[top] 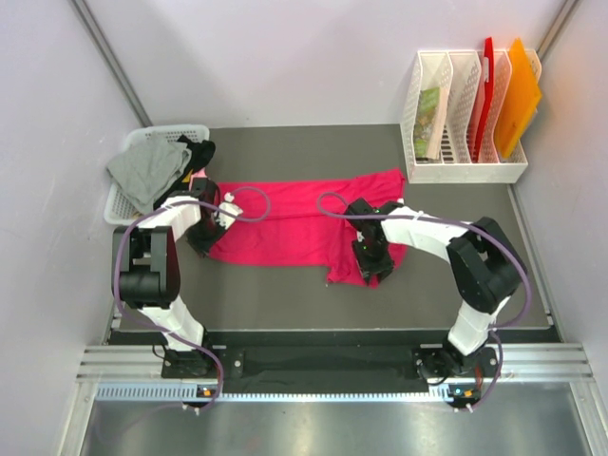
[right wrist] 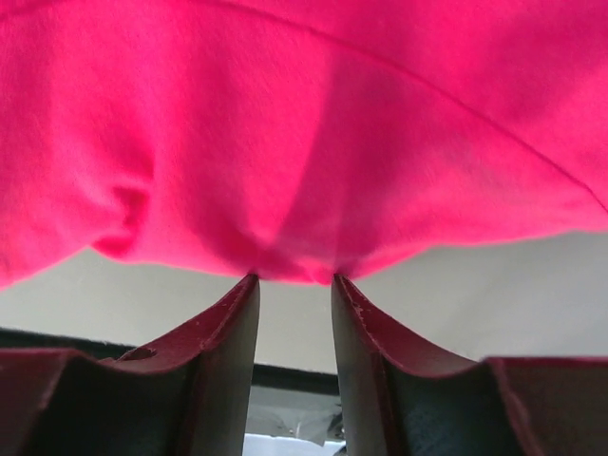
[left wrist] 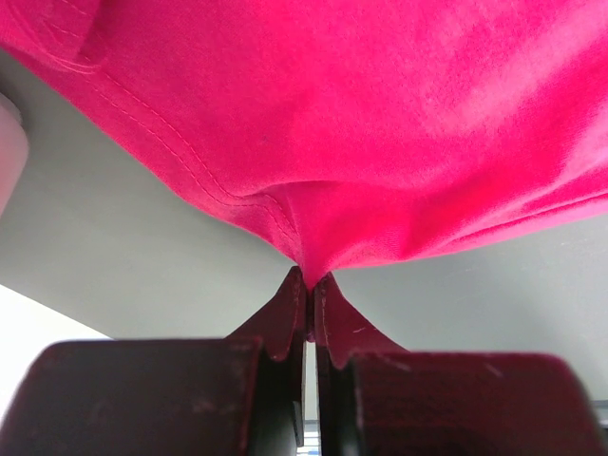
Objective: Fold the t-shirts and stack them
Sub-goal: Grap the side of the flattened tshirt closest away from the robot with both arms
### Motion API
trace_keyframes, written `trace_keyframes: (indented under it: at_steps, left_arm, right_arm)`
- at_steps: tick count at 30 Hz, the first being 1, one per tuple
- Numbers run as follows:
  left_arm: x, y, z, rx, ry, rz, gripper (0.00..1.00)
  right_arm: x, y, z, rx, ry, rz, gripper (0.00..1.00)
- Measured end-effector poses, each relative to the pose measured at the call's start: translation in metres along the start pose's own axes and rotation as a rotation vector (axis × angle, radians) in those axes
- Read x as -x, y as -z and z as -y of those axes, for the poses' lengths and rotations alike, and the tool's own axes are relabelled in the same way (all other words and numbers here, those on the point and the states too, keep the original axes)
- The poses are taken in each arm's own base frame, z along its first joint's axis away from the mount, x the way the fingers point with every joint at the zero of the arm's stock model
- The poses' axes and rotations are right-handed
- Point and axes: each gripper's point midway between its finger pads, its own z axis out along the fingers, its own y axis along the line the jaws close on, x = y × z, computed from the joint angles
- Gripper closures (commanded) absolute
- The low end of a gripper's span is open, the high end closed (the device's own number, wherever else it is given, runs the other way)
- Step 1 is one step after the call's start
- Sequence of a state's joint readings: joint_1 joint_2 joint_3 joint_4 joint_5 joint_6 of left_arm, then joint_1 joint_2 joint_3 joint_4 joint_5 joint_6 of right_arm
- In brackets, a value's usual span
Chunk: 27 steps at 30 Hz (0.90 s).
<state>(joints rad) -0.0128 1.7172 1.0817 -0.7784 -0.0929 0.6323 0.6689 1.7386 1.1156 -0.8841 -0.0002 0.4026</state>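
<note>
- L hand [left wrist: 309,285] clenched on red shirt [top: 294,223] hem, near counter [top: 285,299] left edge.
- R hand [right wrist: 294,278] parted, cloth at tips.
- Next: R must pinch, then fold.

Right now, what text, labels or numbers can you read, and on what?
None readable.
The greenish booklet in the white file rack may carry print, but it is too small and blurred.
The red t-shirt shows no label or print in any view.
</note>
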Motion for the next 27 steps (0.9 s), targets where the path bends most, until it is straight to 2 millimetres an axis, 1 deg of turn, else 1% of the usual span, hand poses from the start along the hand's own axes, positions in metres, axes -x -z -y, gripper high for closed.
trace_keyframes:
  at_steps: [5,8,9,12,13,18,21,23,27]
  left_arm:
    - [-0.002,-0.001,0.002,-0.004,-0.001,-0.006,1.0]
    - [-0.002,-0.001,0.002,-0.004,-0.001,-0.006,1.0]
    - [-0.002,-0.001,0.002,-0.004,-0.001,-0.006,1.0]
    - [-0.002,-0.001,0.002,-0.004,-0.001,-0.006,1.0]
    - [-0.002,-0.001,0.002,-0.004,-0.001,-0.006,1.0]
    - [-0.002,-0.001,0.001,-0.003,-0.001,-0.006,1.0]
    - [-0.002,0.0,0.001,-0.003,-0.003,-0.006,1.0]
    - [-0.003,0.001,0.002,-0.005,-0.005,-0.008,1.0]
    - [-0.007,0.006,0.004,-0.01,-0.012,-0.014,1.0]
  right_arm:
    - [0.005,-0.009,-0.005,0.013,0.0,-0.005,0.69]
    - [0.006,-0.013,-0.006,0.017,0.002,-0.007,0.77]
    - [0.006,-0.013,-0.006,0.015,0.002,-0.007,0.84]
    - [0.006,-0.013,-0.005,0.016,0.006,-0.005,0.94]
    - [0.006,-0.013,-0.006,0.017,0.006,-0.005,0.99]
    - [0.005,-0.012,-0.005,0.02,0.007,0.002,1.0]
    - [-0.006,-0.009,0.0,0.013,0.01,-0.009,1.0]
    - [-0.013,-0.003,0.003,0.011,0.01,-0.018,1.0]
    - [-0.021,0.014,0.006,0.021,0.014,-0.007,1.0]
